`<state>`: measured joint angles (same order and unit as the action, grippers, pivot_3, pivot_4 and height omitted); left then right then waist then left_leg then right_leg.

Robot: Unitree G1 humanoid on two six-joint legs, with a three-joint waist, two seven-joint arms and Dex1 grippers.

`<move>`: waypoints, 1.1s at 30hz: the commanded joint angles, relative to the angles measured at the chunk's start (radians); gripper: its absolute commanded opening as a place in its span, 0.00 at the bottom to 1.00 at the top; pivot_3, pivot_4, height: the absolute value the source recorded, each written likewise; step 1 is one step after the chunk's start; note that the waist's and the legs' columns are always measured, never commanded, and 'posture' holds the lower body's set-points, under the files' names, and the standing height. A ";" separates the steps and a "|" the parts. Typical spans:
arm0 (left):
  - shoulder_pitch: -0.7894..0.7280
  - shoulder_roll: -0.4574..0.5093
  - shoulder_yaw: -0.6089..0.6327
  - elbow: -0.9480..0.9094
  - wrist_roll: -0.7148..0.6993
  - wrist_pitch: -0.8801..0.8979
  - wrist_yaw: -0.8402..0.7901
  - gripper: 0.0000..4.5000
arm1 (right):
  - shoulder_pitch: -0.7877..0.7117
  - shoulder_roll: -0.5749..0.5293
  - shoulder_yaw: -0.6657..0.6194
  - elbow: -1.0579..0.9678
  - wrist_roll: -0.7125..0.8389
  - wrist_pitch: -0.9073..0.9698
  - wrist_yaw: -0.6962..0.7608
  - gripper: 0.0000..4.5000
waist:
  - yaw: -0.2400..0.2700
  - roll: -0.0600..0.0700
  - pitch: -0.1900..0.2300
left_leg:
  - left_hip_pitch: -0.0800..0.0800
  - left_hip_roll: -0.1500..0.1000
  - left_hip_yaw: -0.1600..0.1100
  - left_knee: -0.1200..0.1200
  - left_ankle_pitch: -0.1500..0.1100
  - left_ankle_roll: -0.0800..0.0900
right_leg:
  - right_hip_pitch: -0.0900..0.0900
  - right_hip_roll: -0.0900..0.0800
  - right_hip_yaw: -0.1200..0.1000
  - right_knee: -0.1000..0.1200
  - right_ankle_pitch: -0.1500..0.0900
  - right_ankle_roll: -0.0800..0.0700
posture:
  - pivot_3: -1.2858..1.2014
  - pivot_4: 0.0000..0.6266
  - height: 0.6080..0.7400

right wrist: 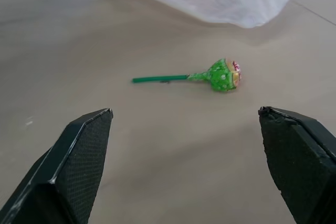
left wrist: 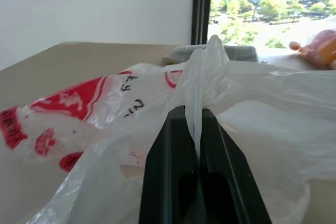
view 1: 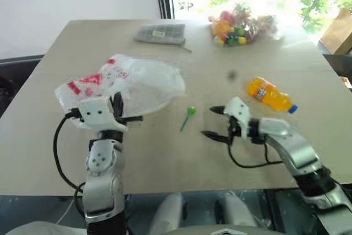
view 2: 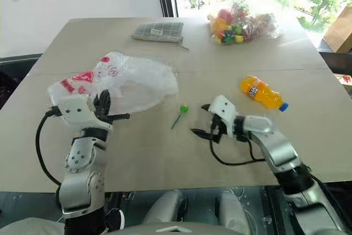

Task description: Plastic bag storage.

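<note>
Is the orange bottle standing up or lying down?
Lying down. The orange bottle rests on its side on the table, its blue cap pointing toward the table's right edge, apart from the right tool.

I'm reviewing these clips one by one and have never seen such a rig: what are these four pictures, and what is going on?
A two-armed robot stands at a table. Two pictures come from its head, two from its wrists. The left tool is shut on a fold of the plastic bag. The right tool is open, facing a green lollipop and holding nothing. Also on the table: an orange bottle, a grey pouch and a clear bag of colourful items.
</note>
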<state>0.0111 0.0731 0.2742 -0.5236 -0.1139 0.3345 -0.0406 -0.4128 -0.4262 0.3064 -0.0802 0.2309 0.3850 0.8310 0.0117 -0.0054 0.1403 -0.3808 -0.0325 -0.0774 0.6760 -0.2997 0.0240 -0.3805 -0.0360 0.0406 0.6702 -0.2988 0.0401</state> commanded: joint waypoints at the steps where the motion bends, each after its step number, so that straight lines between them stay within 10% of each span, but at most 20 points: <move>1: 0.042 -0.004 0.019 -0.079 -0.146 -0.046 -0.085 0.01 | -0.138 0.133 0.027 0.264 -0.065 -0.064 -0.049 1.00 | -0.014 -0.002 0.000 | 0.000 0.000 0.001 0.000 0.000 0.000 | 0.000 0.000 0.000 0.000 0.000 0.000 | 0.52 0.24 1.00; 12: 0.191 0.023 0.025 -0.174 -0.218 -0.102 -0.121 0.01 | -0.206 0.306 0.009 0.472 -0.080 -0.082 -0.048 1.00 | -0.030 -0.001 0.000 | 0.001 0.000 0.000 0.000 0.000 -0.001 | -0.002 0.000 0.001 0.003 0.000 0.000 | 0.52 0.24 1.00; 21: 0.182 0.031 0.007 -0.161 -0.204 -0.111 -0.092 0.00 | -0.212 0.301 0.009 0.510 -0.135 -0.136 -0.062 0.22 | -0.030 -0.001 0.000 | 0.001 0.000 0.001 0.000 0.000 -0.001 | -0.002 0.000 0.001 0.004 0.000 0.000 | 0.52 0.24 1.00; 33: 0.101 0.124 -0.102 -0.153 -0.277 -0.077 -0.232 0.00 | -0.247 0.328 -0.093 0.203 0.166 0.181 0.078 0.22 | -0.031 0.000 0.001 | -0.003 0.000 0.001 0.000 0.000 -0.001 | -0.006 0.000 0.002 0.005 0.000 0.000 | 0.52 0.24 1.00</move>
<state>0.1209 0.1726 0.2049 -0.6503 -0.3674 0.2610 -0.2218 -0.6250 -0.1108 0.2337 0.2201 0.3104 0.4783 0.8768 -0.0196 -0.0058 0.1414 -0.3839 -0.0322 -0.0767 0.6758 -0.2992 0.0229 -0.3873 -0.0357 0.0426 0.6758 -0.2990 0.0398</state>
